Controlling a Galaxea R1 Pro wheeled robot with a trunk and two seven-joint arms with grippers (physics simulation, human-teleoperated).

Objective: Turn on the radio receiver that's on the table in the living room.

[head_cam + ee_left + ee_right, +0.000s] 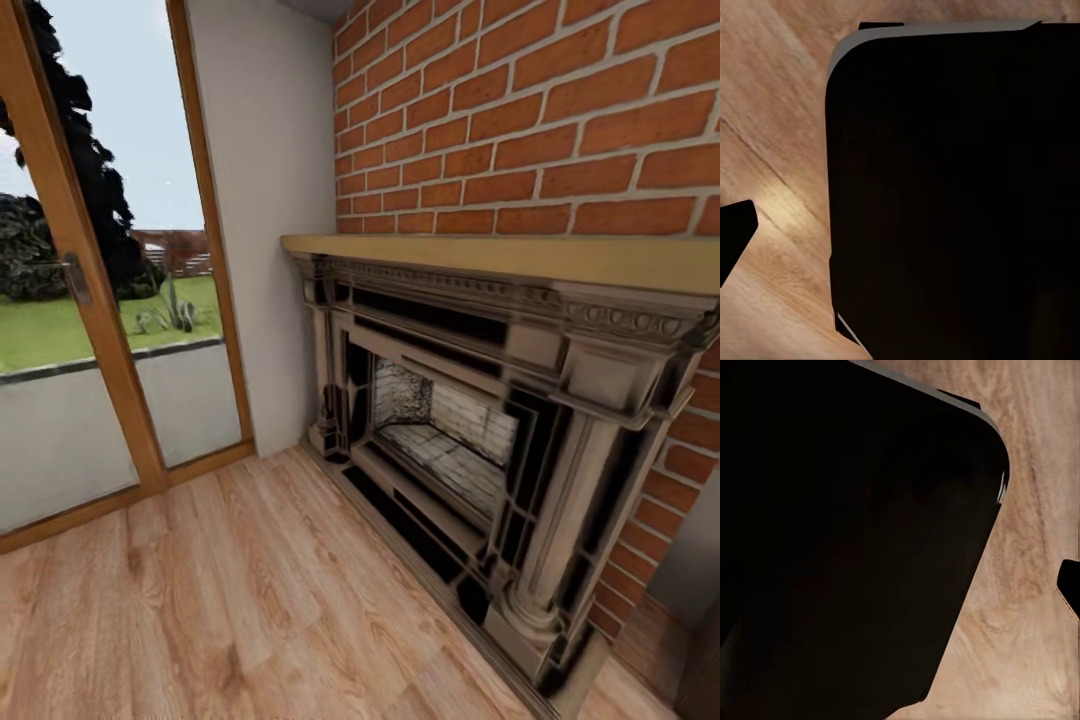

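Radio receiver nowhere among the fireplace [450, 420], brick wall [540, 110] and glass door [100, 300]; heading and long axis impossible to judge. Best now: turn from the fireplace, scan for the low living-room surface. Wrist cameras over plank floor [772, 112]; gripper state impossible to tell for either.

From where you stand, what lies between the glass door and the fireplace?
In the head view, a plain pale wall section stands between the glass door and the fireplace, above bare wood floor.
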